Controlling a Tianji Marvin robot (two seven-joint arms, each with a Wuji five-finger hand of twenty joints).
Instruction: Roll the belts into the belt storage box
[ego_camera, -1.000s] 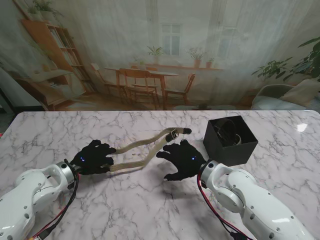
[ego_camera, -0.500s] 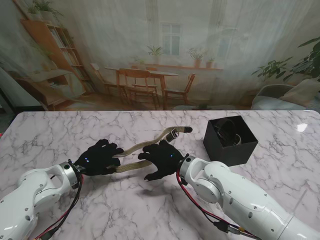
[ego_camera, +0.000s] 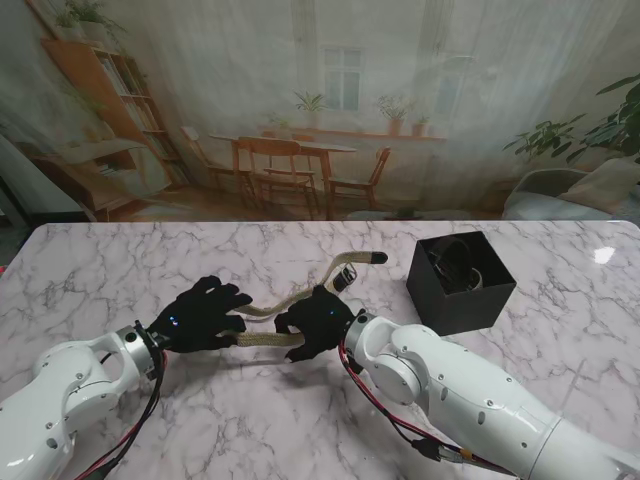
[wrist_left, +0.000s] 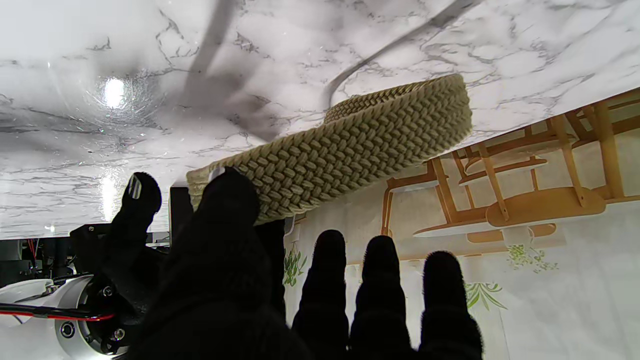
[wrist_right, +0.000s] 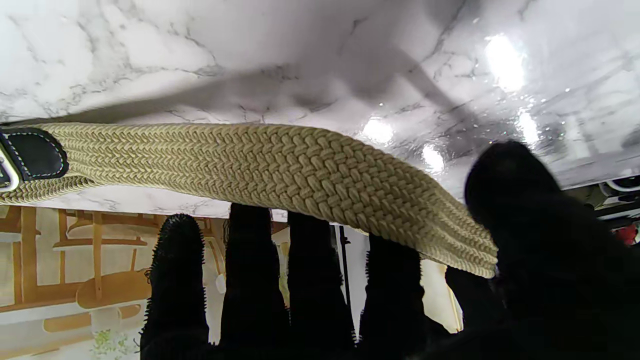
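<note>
Marble, white with grey veins, made up the table (ego_camera: 120, 260), and on it at about two o'clock from the centre stood the black belt storage box (ego_camera: 461, 281), already holding what looked like a coiled belt. Near the table's middle lay the woven tan belt (ego_camera: 290, 296), folded into two strands, its long axis running from roughly eight o'clock to two o'clock, so its dark buckle end (ego_camera: 350, 270) pointed toward the box and its fold sat toward the left hand (ego_camera: 200, 315).

That left hand pinched the folded end between thumb and forefinger, the other fingers (wrist_left: 380, 280) stretched out straight; this likely anchored the end as the core of a roll. The right hand (ego_camera: 318, 322) lay just at three o'clock of it, still closing around the strands, the belt running across its fingers (wrist_right: 255, 270) with the thumb on the other side. Judged from that, the hand stood so close in order to feed the strap round the pinched end

Part of the strap was raised off the marble in the wrist views, and no coil had yet formed
</note>
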